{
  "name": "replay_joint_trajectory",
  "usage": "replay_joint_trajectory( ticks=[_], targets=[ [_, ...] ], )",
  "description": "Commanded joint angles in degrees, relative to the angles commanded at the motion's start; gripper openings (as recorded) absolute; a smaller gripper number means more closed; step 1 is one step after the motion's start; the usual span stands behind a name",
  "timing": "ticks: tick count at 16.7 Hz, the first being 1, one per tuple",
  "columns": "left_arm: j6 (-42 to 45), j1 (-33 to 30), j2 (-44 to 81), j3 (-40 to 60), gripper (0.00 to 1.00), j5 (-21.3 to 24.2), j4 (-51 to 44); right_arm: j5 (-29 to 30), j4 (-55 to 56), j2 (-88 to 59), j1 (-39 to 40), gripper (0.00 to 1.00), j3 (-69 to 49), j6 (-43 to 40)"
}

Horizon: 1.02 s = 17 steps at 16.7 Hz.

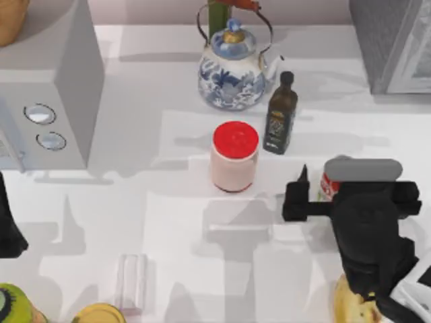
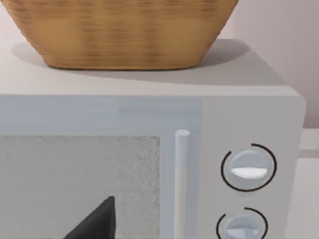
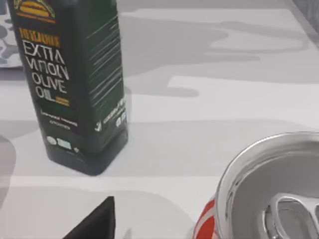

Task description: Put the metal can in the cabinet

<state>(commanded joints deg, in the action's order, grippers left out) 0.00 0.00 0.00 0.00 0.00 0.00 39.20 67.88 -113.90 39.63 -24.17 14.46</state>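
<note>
The metal can (image 1: 327, 186) stands at the table's right, showing a strip of red label beside the right arm, which covers most of it. Its silver top (image 3: 276, 194) and red side sit close under the right wrist camera. My right gripper (image 1: 350, 178) hangs over the can, open, with one dark fingertip (image 1: 303, 176) left of the can and the other hidden. That fingertip (image 3: 94, 221) stands apart from the can. The cabinet (image 1: 387, 44) is the dark grey speckled box at the far right corner. My left arm (image 1: 8, 225) is parked at the left edge.
A dark olive oil bottle (image 1: 280, 114) and a pink jar with a red lid (image 1: 234, 156) stand left of the can. A blue-white teapot (image 1: 232, 70) sits behind them. The microwave (image 1: 47, 101) carrying a wicker basket (image 2: 124, 30) fills the far left. Small items line the front edge.
</note>
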Motion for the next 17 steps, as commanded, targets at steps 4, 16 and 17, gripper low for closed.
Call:
replay_joint_trajectory(
  ticks=[4, 16, 17],
  targets=[
    [0.00, 0.00, 0.00, 0.00, 1.00, 0.00, 0.00, -0.72, 2.85, -4.68, -0.70, 1.00, -1.58, -0.03],
    [0.00, 0.00, 0.00, 0.00, 1.00, 0.00, 0.00, -0.35, 3.52, -5.28, -0.41, 0.47, -1.37, 0.17],
    [0.00, 0.00, 0.00, 0.00, 1.00, 0.00, 0.00, -0.35, 3.52, -5.28, -0.41, 0.40, -1.37, 0.17]
  ],
)
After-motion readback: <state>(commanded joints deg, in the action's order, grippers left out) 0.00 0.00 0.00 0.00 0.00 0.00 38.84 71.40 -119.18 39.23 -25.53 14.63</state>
